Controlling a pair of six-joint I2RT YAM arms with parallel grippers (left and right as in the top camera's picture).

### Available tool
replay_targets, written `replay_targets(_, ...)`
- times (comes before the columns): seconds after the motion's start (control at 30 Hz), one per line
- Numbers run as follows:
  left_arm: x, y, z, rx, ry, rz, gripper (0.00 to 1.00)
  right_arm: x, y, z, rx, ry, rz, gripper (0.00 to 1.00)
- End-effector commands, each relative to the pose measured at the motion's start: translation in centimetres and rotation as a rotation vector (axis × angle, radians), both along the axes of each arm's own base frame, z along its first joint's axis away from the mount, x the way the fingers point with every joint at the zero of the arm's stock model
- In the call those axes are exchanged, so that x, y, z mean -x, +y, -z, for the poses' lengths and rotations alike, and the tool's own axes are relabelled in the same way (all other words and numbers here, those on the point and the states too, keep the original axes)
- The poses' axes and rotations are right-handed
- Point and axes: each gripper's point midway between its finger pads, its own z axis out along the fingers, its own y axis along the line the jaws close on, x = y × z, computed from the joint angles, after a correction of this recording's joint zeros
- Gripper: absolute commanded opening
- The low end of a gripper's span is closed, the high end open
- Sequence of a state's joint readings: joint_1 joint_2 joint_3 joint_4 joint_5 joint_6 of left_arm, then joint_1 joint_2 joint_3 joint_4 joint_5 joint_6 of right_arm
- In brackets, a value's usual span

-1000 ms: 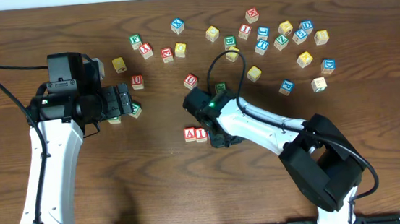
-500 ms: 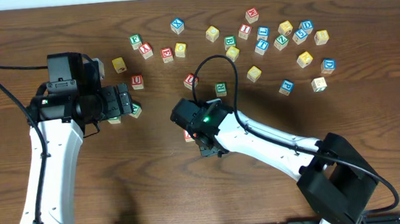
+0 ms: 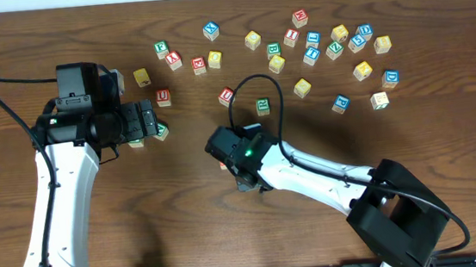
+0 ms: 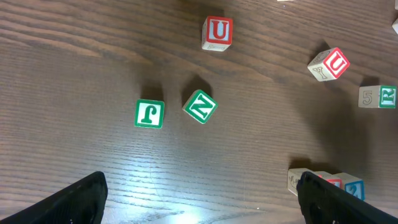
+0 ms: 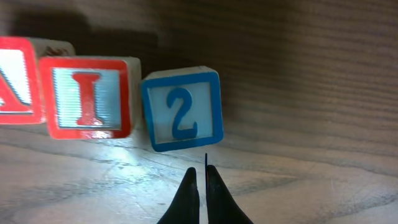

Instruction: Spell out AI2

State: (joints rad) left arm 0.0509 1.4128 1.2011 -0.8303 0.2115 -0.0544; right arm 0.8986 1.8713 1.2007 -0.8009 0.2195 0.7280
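In the right wrist view three pale cubes stand side by side on the wood. They are a red A cut by the left edge, a red I and a blue 2. My right gripper is shut and empty, with its tips just short of the 2 cube. In the overhead view the right gripper and its wrist cover that row. My left gripper stands open over bare wood. Cubes with red and blue faces peek out beside its right finger.
Green J and N cubes lie just ahead of the left gripper. Two red U cubes and a green cube sit mid-table. Several more cubes are scattered along the back.
My right arm has swung left, and its wrist now covers the A and I cubes in the overhead view. The left arm has not moved.
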Motion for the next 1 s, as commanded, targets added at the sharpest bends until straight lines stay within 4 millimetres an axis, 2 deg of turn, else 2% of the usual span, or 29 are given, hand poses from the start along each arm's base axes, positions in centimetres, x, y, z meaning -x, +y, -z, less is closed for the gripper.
replay_targets(0.0,0.1,0.0,0.5,0.002,0.014,0.008,0.96,-0.1,0.2,-0.4,-0.015,-0.018,0.014,0.01)
replay_targets(0.4,0.1,0.0,0.4,0.002,0.014,0.008,0.96,-0.3,0.4,0.8,-0.045,-0.048,0.025,0.01)
replay_targets(0.97,0.1,0.0,0.5,0.002,0.014,0.008,0.96,-0.7,0.9,0.7,-0.067,-0.066,0.024,0.01)
